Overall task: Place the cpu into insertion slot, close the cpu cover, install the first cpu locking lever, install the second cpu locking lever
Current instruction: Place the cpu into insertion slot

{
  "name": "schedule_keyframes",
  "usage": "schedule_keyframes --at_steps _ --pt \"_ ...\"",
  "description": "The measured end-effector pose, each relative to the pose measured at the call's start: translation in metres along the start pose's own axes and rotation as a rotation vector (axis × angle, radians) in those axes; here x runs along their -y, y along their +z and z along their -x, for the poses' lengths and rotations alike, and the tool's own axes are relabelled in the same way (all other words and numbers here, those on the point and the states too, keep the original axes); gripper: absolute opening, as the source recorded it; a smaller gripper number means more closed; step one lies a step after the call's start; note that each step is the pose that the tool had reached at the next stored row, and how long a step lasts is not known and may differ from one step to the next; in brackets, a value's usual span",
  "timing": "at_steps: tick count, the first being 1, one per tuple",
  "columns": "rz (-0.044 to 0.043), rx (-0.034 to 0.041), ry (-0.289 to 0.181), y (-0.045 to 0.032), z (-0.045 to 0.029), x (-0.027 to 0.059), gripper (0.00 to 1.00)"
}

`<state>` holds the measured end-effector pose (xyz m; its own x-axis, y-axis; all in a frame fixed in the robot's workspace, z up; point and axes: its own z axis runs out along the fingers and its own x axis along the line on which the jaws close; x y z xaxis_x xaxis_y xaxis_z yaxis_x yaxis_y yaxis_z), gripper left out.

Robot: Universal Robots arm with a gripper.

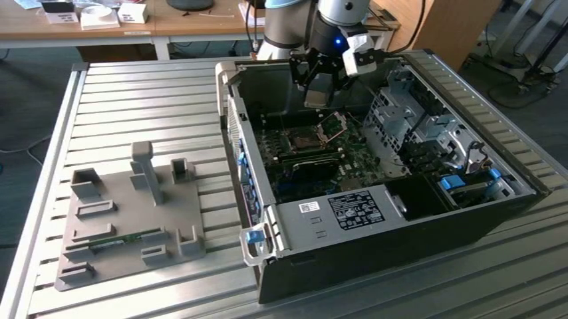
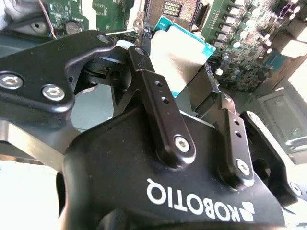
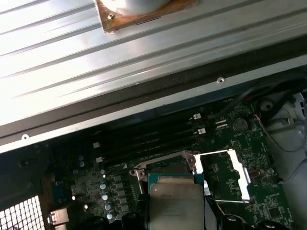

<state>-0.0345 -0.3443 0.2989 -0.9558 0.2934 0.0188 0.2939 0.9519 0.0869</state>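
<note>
Gripper fingers clamped on the cpu edges, poised over the bare socket — cpu cover swung open.

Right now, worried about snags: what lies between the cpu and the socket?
Nothing: in the first wrist view the socket sits bare just beyond the gripped cpu, its cpu cover open.

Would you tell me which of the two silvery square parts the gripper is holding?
The cpu: solid-topped and clamped in the gripper. The cpu cover is an open-centred frame, flipped open, untouched.
</note>
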Motion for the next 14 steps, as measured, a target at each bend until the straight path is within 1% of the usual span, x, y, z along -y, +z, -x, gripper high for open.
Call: schedule_keyframes --at_steps 14 --pt "0.0047 0.0219 0.25 0.003 0.0001 0.0002 0.54"
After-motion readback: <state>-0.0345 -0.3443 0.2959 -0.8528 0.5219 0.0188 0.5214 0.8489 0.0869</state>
